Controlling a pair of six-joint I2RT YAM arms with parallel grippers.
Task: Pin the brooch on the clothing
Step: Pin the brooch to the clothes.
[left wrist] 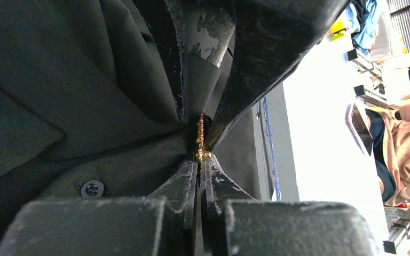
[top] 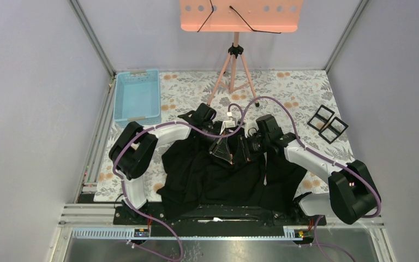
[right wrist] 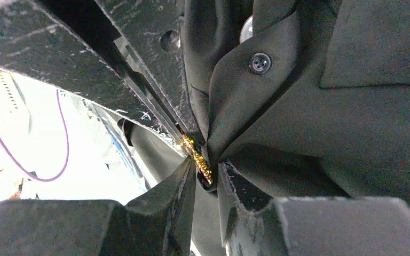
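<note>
Two grippers meet tip to tip: left gripper (left wrist: 200, 162), jaws pressed together, pinches the end of the gold brooch (left wrist: 199, 134); brooch lies against a raised fold of the black shirt (top: 213, 180), spread over the near half of the table (top: 300, 87); right gripper (right wrist: 206, 169), jaws narrow, clamps that fold.

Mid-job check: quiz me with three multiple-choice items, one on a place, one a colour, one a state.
1. Where does the blue basket sit? A far left of the table; B near right corner; C dead centre.
2. What colour is the brooch? A silver; B gold; C red.
3. How is the left end effector? A wide open; B out of view; C shut on the brooch.
Answers: A, the top view shows it by the left wall; B, it glints gold in both wrist views; C, its own wrist view shows it closed at the brooch's end.
</note>
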